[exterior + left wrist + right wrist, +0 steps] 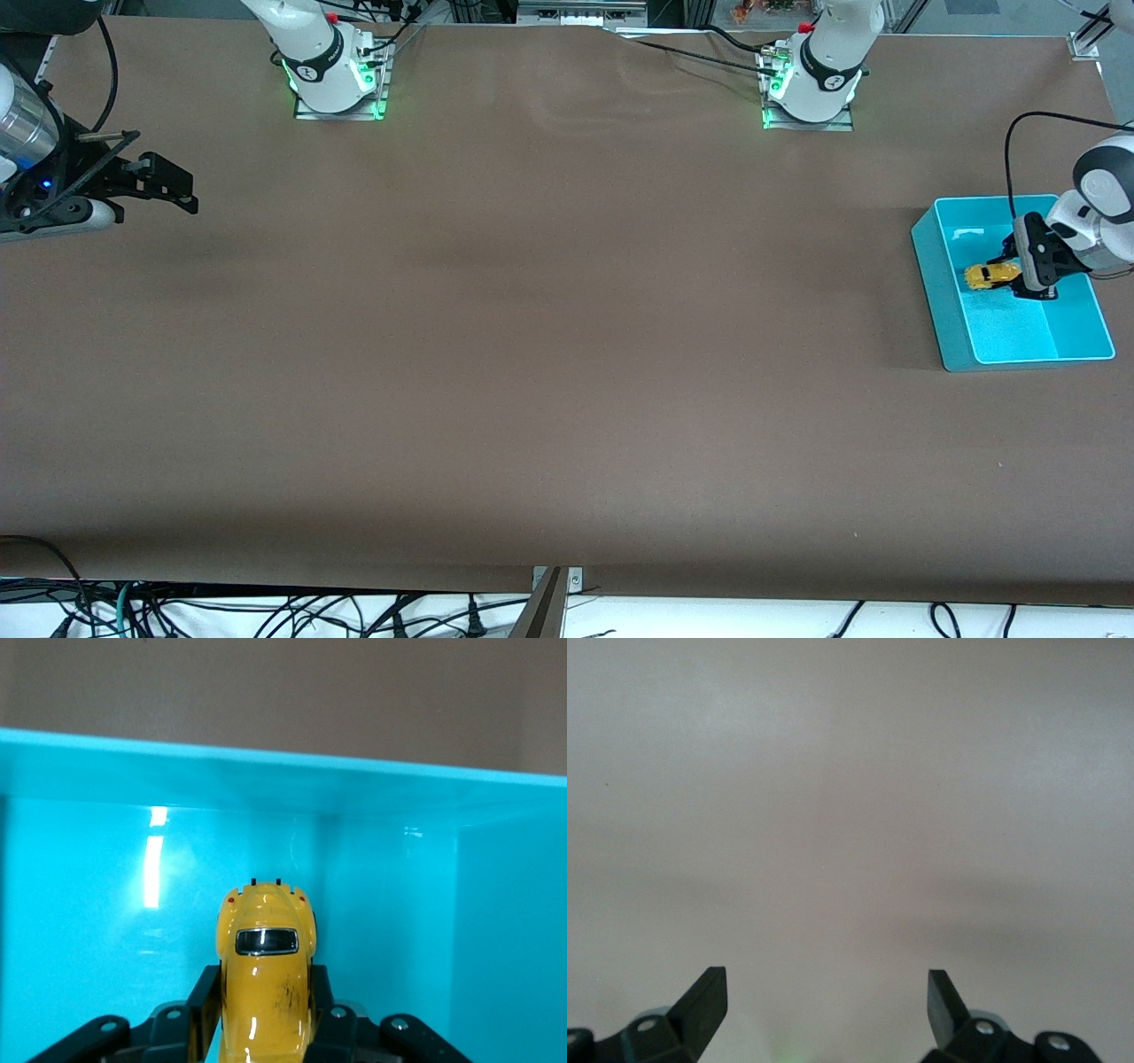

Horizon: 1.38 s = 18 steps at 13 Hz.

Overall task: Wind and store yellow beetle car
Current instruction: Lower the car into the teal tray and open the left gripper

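From my station, the first thing I see along the front view is my right gripper [173, 188], waiting over bare brown table [532, 354] at the right arm's end; its wrist camera shows the two fingertips [709, 992] spread wide apart with nothing but tabletop between them. Toward the left arm's end sits the turquoise bin [935, 283], and my left gripper [1019, 270] reaches down into it. That gripper is clamped on the yellow beetle car [990, 275], which is inside the bin, low between its walls. In the left wrist camera the fingers [204, 1001] press against both sides of the car's body [264, 983], its dark window facing up toward the lens and its rounded end pointing toward the bin's wall [354, 788].
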### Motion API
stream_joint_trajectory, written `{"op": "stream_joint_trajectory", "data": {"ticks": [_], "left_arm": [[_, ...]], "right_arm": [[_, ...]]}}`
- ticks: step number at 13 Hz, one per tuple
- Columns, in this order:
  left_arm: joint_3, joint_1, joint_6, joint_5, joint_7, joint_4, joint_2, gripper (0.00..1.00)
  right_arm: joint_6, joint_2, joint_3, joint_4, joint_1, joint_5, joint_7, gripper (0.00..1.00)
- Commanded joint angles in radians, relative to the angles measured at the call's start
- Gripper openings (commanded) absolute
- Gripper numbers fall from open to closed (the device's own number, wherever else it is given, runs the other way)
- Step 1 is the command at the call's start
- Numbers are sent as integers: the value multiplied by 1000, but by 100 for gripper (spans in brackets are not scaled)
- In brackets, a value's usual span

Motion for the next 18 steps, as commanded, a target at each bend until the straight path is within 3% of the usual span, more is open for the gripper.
{"op": "stream_joint_trajectory", "data": {"ticks": [1, 6, 7, 8, 9, 11, 15, 18], "left_arm": [[2, 4, 46, -53, 34, 23, 54, 22], [2, 2, 96, -78, 34, 23, 105, 43], [2, 2, 96, -78, 34, 23, 107, 54], [2, 2, 96, -78, 32, 23, 105, 86], [2, 2, 90, -78, 32, 24, 97, 100], [2, 2, 30, -76, 26, 60, 71, 100], [6, 4, -272, -64, 15, 217, 33, 100], [16, 2, -349, -63, -158, 225, -14, 100]], "right_arm": [[-22, 11, -4, 27, 5, 13, 12, 100], [-22, 11, -3, 27, 5, 13, 12, 100], [-22, 11, -3, 27, 5, 13, 11, 100], [-22, 11, -4, 27, 6, 13, 11, 100], [-22, 11, -3, 27, 5, 13, 11, 100], [-22, 11, -4, 27, 6, 13, 11, 100], [-22, 11, -4, 27, 5, 13, 8, 100], [-22, 9, -4, 28, 5, 13, 6, 100]]}}
